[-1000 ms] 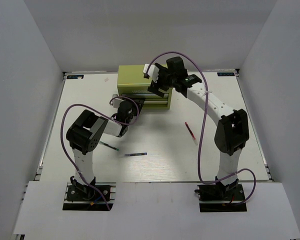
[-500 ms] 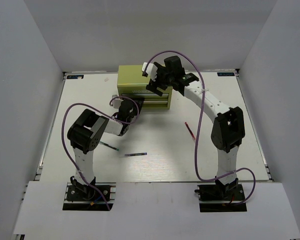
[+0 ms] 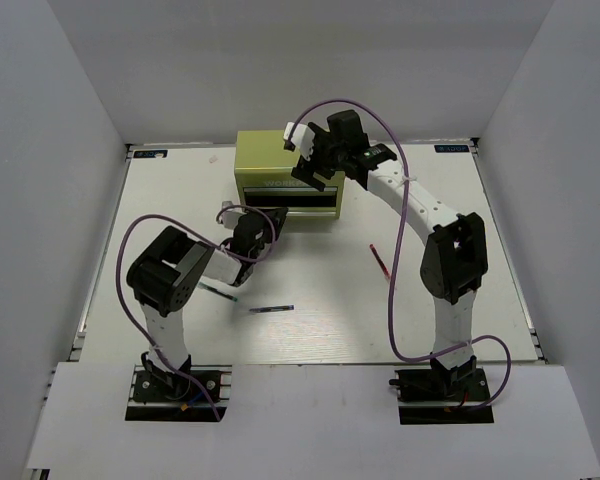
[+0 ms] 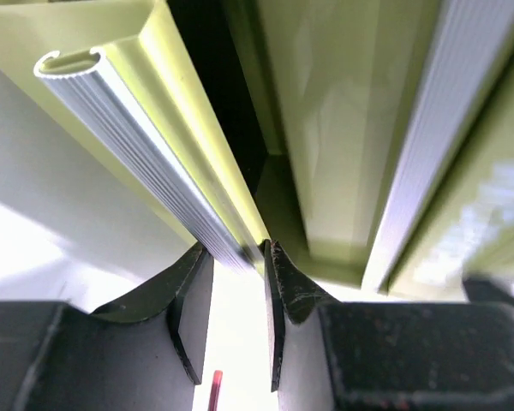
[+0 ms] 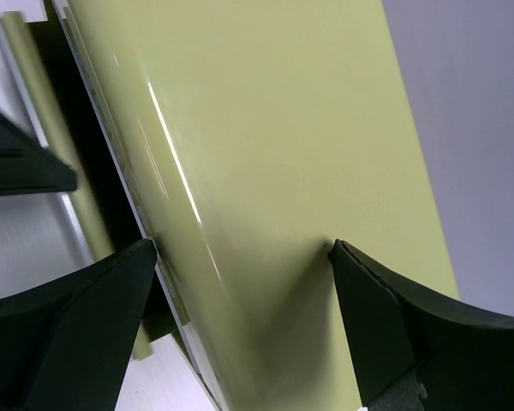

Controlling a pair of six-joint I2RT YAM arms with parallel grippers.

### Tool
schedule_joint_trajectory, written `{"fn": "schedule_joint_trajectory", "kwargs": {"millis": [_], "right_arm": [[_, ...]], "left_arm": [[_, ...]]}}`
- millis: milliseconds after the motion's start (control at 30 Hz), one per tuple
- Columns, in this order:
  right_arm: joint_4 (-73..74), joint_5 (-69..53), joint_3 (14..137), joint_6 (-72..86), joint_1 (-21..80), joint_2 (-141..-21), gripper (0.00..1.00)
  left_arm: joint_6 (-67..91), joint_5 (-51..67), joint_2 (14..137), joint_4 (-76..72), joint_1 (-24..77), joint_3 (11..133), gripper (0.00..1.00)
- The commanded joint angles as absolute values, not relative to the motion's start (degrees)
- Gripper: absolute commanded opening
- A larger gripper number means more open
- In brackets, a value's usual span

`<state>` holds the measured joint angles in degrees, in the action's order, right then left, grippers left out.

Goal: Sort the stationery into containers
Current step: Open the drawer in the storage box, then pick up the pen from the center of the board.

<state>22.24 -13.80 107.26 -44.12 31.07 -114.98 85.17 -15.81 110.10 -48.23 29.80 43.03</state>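
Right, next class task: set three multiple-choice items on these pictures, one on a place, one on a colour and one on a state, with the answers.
1. Where is the right end effector?
A. On top of the chest
B. On the table beside a pen
C. Inside a drawer

2. What colour is the pen lying nearest the right arm?
A. Blue
B. Red
C. Yellow

3. What is the left end effector doing?
A. Hanging open in the air
B. Gripping a pen
C. Pinching the drawer handle

Answers:
1 A: the right wrist view shows it spread over the chest's top face.
2 B: the overhead view shows it red.
3 C: the left wrist view shows it closed on the end of the ribbed handle.
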Motion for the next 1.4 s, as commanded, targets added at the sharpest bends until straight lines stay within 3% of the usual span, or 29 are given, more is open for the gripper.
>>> {"fn": "schedule_joint_trajectory", "kwargs": {"millis": [0, 300, 400, 433, 533, 667, 833, 1000, 1200, 1367], "right_arm": [[25.40, -12.39, 109.25, -41.93, 30.15, -116.80, 0.89], [26.28, -12.13, 109.16, -41.05, 29.97, -117.51, 0.89], [27.07, -12.48, 108.99, -41.05, 30.06, -117.25, 0.89], [27.07, -12.65, 108.81, -41.13, 29.97, -116.81, 0.89], [27.16, -13.62, 107.33, -41.04, 29.97, -114.80, 0.89], [26.46, -15.46, 103.98, -40.96, 29.97, -111.01, 0.89], [25.40, -16.26, 98.97, -40.35, 29.97, -105.21, 0.89], [22.86, -16.79, 90.28, -39.73, 29.97, -96.53, 0.90], [17.40, -17.14, 72.36, -33.58, 29.36, -84.92, 0.90], [20.04, -16.87, 64.89, -27.35, 27.07, -80.35, 0.90]], "left_arm": [[82.71, -16.96, 104.77, -45.18, 29.97, 38.33, 0.11], [82.71, -15.56, 97.48, -43.35, 31.03, 31.46, 0.11], [82.71, -14.16, 97.47, -42.20, 31.03, 31.46, 0.36], [82.71, -13.63, 97.47, -41.23, 31.03, 32.42, 0.55], [80.43, -12.22, 96.95, -37.01, 31.03, 35.41, 0.72], [78.75, -11.17, 95.02, -32.62, 31.03, 37.27, 0.81], [73.84, -9.06, 90.45, -22.37, 30.50, 39.02, 0.82], [69.00, -8.00, 82.47, -8.37, 29.88, 40.43, 0.88], [66.71, -6.86, 71.91, 8.77, 29.88, 36.83, 0.86], [66.71, -8.78, 61.72, 22.12, 29.88, 34.54, 0.88]]}}
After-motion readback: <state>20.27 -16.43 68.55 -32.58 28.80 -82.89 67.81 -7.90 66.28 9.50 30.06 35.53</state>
